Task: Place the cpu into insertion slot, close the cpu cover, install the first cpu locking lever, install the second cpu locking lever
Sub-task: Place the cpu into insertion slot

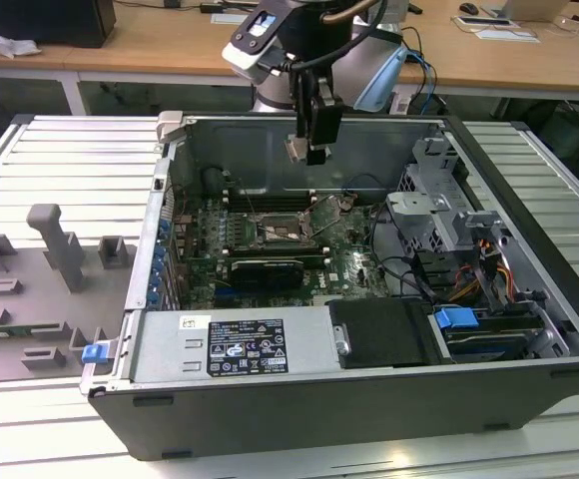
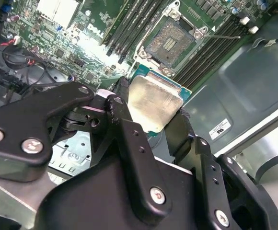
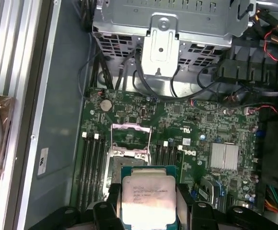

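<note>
I find the gripper (image 1: 310, 135) hanging above the open computer case (image 1: 369, 409), well clear of the motherboard (image 3: 187, 120). In both wrist views its two black fingers are clenched on opposite edges of the cpu (image 2: 153, 103), whose metal top faces the cameras. I judge the edge grip is chosen to keep the chip's underside untouched and the chip level for a straight descent. The insertion slot (image 2: 170, 42) lies on the board below, apart from the chip, its dark centre exposed and unoccupied. In the first wrist view the cpu cover (image 3: 131, 136) stands swung up off the socket, which leaves the way in unobstructed. Placement is not yet done and the cover is not closed. I cannot make out the position of the locking levers with confidence.
</note>
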`<state>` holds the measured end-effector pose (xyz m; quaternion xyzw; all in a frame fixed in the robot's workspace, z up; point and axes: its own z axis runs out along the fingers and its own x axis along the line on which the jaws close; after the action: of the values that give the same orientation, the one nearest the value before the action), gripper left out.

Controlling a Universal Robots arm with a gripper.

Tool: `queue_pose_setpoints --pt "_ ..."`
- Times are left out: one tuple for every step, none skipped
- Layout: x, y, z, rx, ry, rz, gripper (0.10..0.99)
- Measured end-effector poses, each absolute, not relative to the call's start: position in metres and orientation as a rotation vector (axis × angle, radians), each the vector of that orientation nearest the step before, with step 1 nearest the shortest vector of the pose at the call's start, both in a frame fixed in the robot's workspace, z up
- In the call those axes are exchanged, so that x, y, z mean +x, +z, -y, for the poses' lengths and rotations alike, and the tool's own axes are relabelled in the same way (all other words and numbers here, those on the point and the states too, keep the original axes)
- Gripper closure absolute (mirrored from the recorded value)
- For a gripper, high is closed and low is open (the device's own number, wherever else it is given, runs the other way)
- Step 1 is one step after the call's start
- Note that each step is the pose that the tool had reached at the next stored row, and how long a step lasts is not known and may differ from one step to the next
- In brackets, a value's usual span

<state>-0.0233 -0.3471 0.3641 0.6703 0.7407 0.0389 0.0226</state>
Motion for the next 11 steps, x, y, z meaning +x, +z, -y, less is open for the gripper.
queue_pose_setpoints --pt "-0.0233 0.3639 0.3471 2.087 0.12 -2.283 0.545" --pt "-0.0233 0.3638 0.3471 2.097 0.12 -2.274 0.545" --pt "-0.0233 0.3638 0.3471 2.102 0.12 -2.269 0.545" --pt "-0.0233 0.3636 0.3471 2.116 0.119 -2.255 0.545" --pt "-0.0233 0.3635 0.3471 2.123 0.119 -2.249 0.545" --pt "-0.0233 0.3635 0.3471 2.129 0.119 -2.242 0.545" --pt "-0.0233 0.3633 0.3471 2.139 0.118 -2.232 0.545" --pt "-0.0233 0.3632 0.3471 2.15 0.118 -2.221 0.545" --pt "-0.0233 0.3631 0.3471 2.159 0.118 -2.212 0.545" --pt "-0.0233 0.363 0.3471 2.169 0.117 -2.202 0.545" --pt "-0.0233 0.3629 0.3471 2.176 0.117 -2.195 0.545"
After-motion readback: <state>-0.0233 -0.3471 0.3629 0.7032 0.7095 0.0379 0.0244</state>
